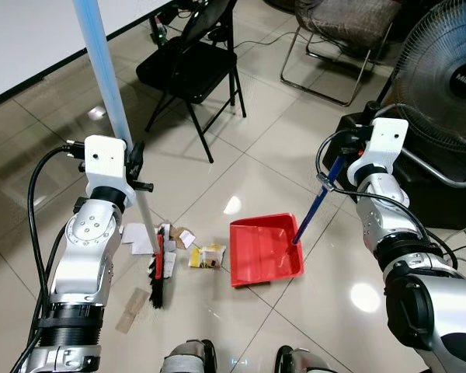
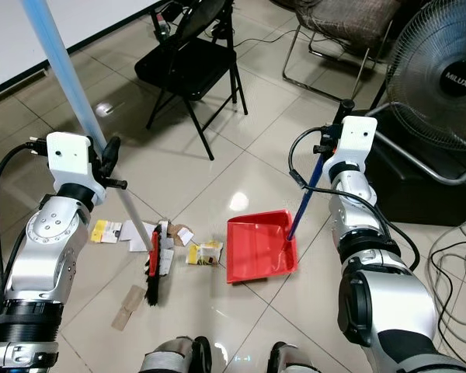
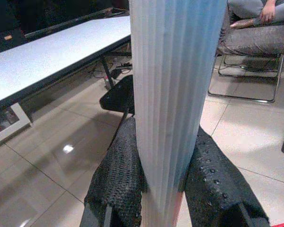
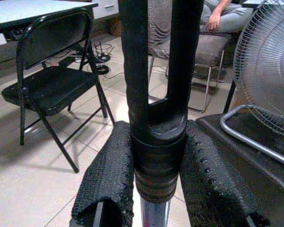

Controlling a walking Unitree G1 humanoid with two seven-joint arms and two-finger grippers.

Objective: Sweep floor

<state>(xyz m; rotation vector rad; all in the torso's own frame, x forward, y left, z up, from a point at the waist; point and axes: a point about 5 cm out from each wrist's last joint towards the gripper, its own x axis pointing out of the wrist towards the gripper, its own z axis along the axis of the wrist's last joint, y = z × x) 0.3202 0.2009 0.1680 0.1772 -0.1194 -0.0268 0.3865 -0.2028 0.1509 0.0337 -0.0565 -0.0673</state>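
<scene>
On the left we see our left tool [image 1: 133, 159] clamped on the pale blue handle of the broom [image 1: 109, 85], its red and black head [image 1: 160, 273] resting on the tiled floor [image 1: 241, 148] among paper scraps [image 1: 140, 237], with a yellow packet [image 1: 210, 256] just beside it. Right of that litter lies the red dustpan [image 1: 262, 249], flat on the floor, and our right tool [image 4: 154, 189] is closed around the black grip of its blue handle [image 1: 314, 208], in front of a fan [image 1: 450, 74]
</scene>
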